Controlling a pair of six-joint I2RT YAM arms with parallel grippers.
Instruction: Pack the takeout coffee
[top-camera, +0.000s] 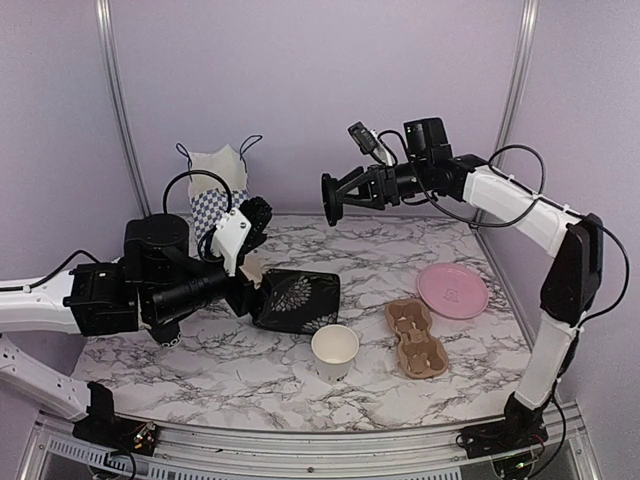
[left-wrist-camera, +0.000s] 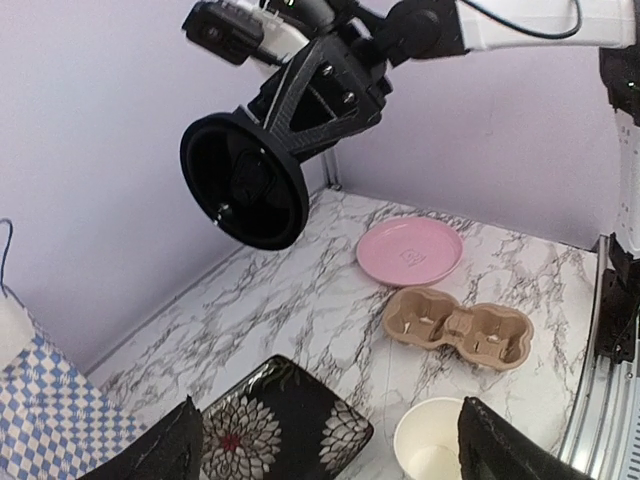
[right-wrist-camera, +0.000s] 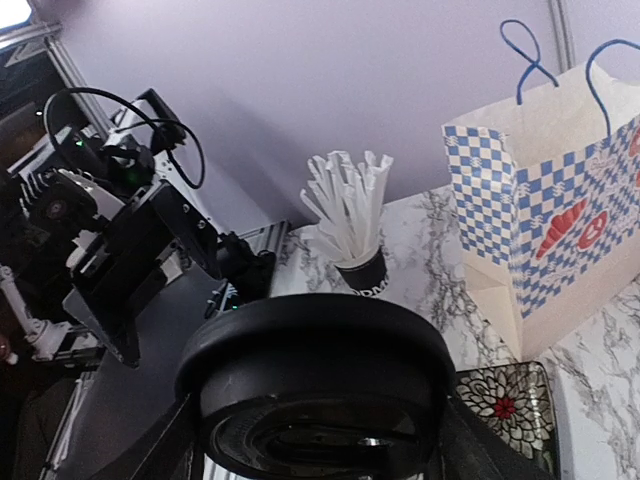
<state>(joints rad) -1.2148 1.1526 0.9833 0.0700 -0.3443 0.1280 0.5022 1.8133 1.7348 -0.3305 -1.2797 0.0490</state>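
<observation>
While the right arm stretches out high above the white marble-patterned table (top-camera: 200, 375), the right gripper (top-camera: 340, 197) is clamped on the round black plastic lid (left-wrist-camera: 245, 180), one finger on each side of its rim. The lid hangs in the air on edge, its hollow underside turned toward the left arm. It is well above the tabletop and well apart from the cup.

The small white paper cup (top-camera: 335, 352) stands upright and uncovered near the front middle of the table, with its mouth open to the camera.

Just behind and to the left of the cup lies a black square dish with a white flower pattern (top-camera: 297, 300). To the right of the cup, a brown moulded-pulp two-cup carrier (top-camera: 415, 337) lies flat. Beyond the carrier sits a round pink plate (top-camera: 453, 290).

The left gripper (left-wrist-camera: 330, 410) has its jaws spread wide and holds nothing. It hovers high above the left end of the flowered dish. In the left wrist view, its two dark fingers (left-wrist-camera: 170, 450) frame the dish and the cup.

A blue-and-white checked paper bag with blue cord handles (top-camera: 215, 185) stands open at the far left, behind the left arm. In the right wrist view, a short black cup full of white straws (right-wrist-camera: 360, 265) stands near the bag.
</observation>
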